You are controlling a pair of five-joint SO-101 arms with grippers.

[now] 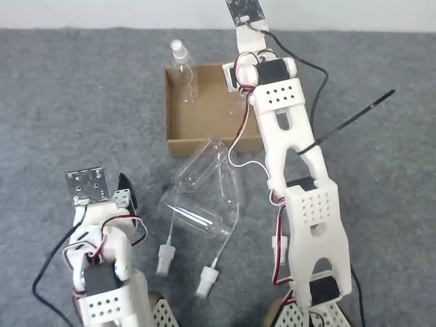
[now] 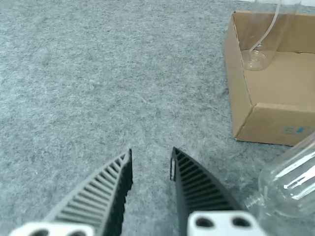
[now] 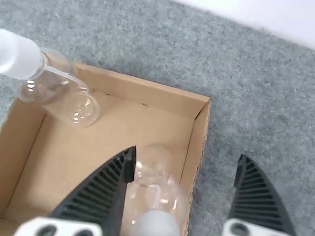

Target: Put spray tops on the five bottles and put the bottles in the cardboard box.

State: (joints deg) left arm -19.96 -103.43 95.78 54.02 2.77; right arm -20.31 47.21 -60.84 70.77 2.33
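1. The left gripper [image 2: 150,156] hangs low over the grey carpet [image 1: 68,102], near the front left of the table. Its jaws are spread a little, and bare carpet shows between them.

2. 2 loose spray tops lie on the carpet just right of the left arm. The first spray top [image 1: 165,259] and the second spray top [image 1: 206,281] each trail a thin dip tube that points toward the bottles.

3. A cluster of clear uncapped bottles [image 1: 204,194] lies on its side between the spray tops and the cardboard box [image 1: 204,145]. The left wrist view shows the bare threaded neck of 1 of them. The farthest bottle of the cluster lies against the near wall of the box.

4. The box sits open-topped at the middle rear. A capped bottle [image 1: 185,82] stands upright in its far left corner.

5. The right gripper [image 3: 186,155] is over the right wall of the box. Its jaws are spread wide: 1 is over the box interior and 1 is over the carpet outside. A second capped bottle [image 3: 157,196] stands inside the box against that wall, beside the inner jaw. No jaw pinches it.
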